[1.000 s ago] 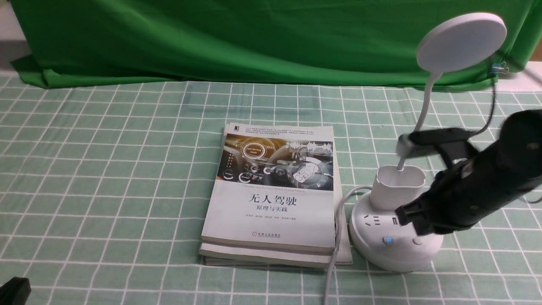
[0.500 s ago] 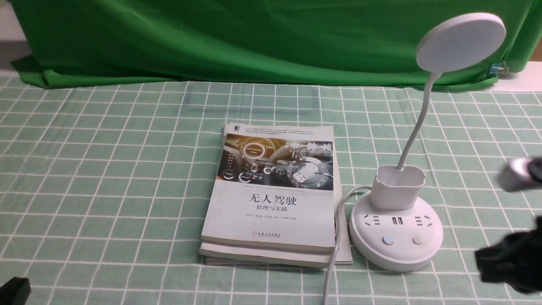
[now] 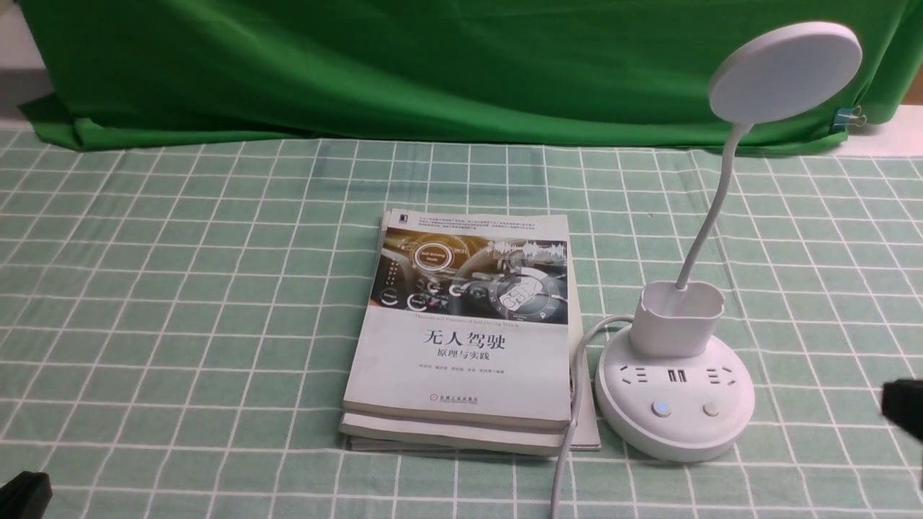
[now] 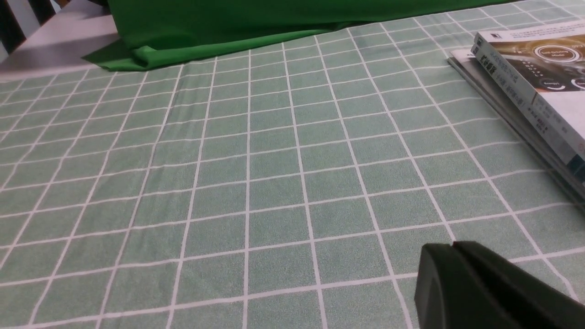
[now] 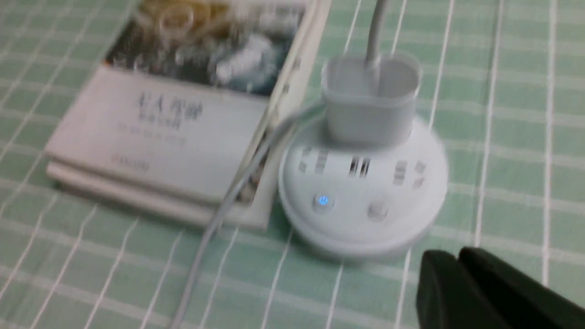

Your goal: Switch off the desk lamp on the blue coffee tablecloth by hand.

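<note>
The white desk lamp (image 3: 674, 404) stands on the pale green grid tablecloth (image 3: 180, 303) at the right, with its disc head (image 3: 786, 71) unlit on a bendy neck. Its puck base carries a blue-lit button (image 3: 660, 409) and a plain button (image 3: 711, 409). The base also shows, blurred, in the right wrist view (image 5: 365, 192). My right gripper (image 5: 457, 256) is shut and empty, drawn back from the base; only a black bit of it (image 3: 905, 414) shows at the front view's right edge. My left gripper (image 4: 452, 246) is shut and empty, low over the cloth at the front left.
A stack of books (image 3: 465, 331) lies just left of the lamp base, also in the left wrist view (image 4: 534, 87). The lamp's white cord (image 3: 566, 447) runs toward the front edge. A dark green backdrop cloth (image 3: 433, 65) hangs behind.
My right arm has pulled back from over the lamp base to the right edge of the front view. The lamp and books have not moved. The left arm is still.
</note>
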Tool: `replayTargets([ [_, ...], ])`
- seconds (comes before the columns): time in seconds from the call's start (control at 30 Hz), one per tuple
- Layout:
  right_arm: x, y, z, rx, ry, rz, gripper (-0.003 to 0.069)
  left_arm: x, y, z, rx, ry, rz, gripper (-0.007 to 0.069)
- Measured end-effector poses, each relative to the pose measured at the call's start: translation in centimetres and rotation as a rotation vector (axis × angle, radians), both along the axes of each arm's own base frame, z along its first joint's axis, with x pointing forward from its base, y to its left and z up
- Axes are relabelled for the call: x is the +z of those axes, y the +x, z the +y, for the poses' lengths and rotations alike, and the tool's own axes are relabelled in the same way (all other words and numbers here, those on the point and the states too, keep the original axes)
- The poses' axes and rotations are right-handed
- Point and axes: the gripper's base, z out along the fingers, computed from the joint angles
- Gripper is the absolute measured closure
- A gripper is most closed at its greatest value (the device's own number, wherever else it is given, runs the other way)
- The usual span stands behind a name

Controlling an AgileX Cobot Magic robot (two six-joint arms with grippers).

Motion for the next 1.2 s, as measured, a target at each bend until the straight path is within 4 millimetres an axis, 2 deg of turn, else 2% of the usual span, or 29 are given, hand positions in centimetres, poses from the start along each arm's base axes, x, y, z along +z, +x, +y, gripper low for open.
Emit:
replayTargets([
  [0.17,-3.9,-2.1,-2.1,-0.128,-0.008,-0.219,0.0629,0.0,0.0,0.0,0.001,0.007,0.0,0.0624],
  [0.3,-8.7,-4.0,-3.1,-0.202,-0.034,-0.317,0.0629,0.0,0.0,0.0,0.001,0.008,0.0,0.0624],
  [0.4,-10.2,-4.8,-3.3,-0.22,-0.049,-0.372,0.0629,0.0,0.0,0.0,0.001,0.008,0.0,0.0624],
  [0.57,-10.0,-5.5,-3.4,-0.208,-0.08,-0.457,0.0629,0.0,0.0,0.0,0.001,0.008,0.0,0.0624],
  [1.2,-10.1,-5.5,-3.4,-0.197,-0.104,-0.455,0.0595,0.0,0.0,0.0,0.001,0.008,0.0,0.0624],
])
